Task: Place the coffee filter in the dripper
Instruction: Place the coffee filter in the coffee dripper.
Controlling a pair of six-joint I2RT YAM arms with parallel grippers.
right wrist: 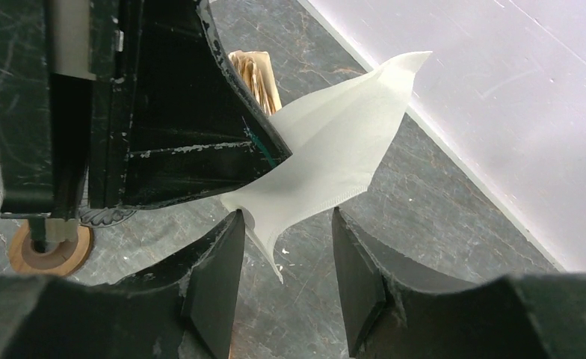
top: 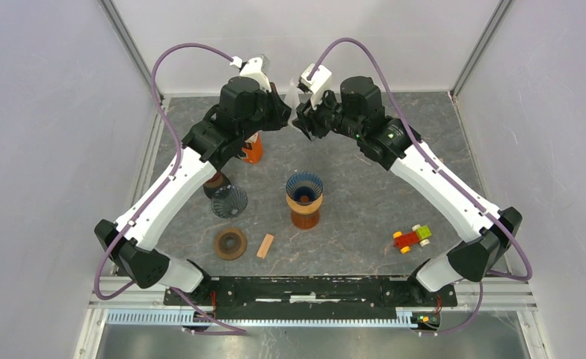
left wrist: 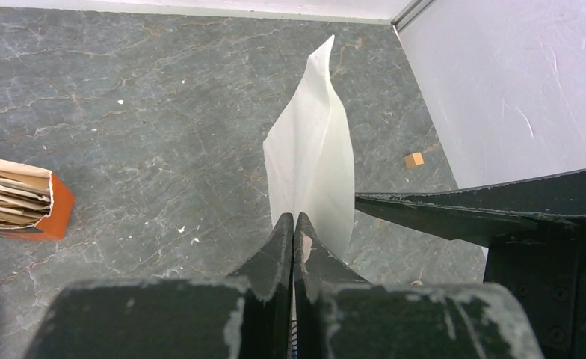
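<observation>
Grey marbled desk (top: 350, 247) carries the dripper (top: 305, 187), well apart from the left fingers (left wrist: 294, 224); these are pressed together on the white coffee filter (left wrist: 312, 149), which juts beyond their tips. Right fingers (right wrist: 286, 221) stand spread around its corner.

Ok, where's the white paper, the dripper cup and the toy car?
coffee filter (left wrist: 312, 157): left wrist view, middle of the paper.
dripper (top: 296, 187): top view, ribbed inside wall.
toy car (top: 406, 239): top view, red body.

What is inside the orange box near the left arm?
The orange box holds a stack of folded paper filters, seen by their edges. How deep the stack goes is hidden by the box wall.
</observation>
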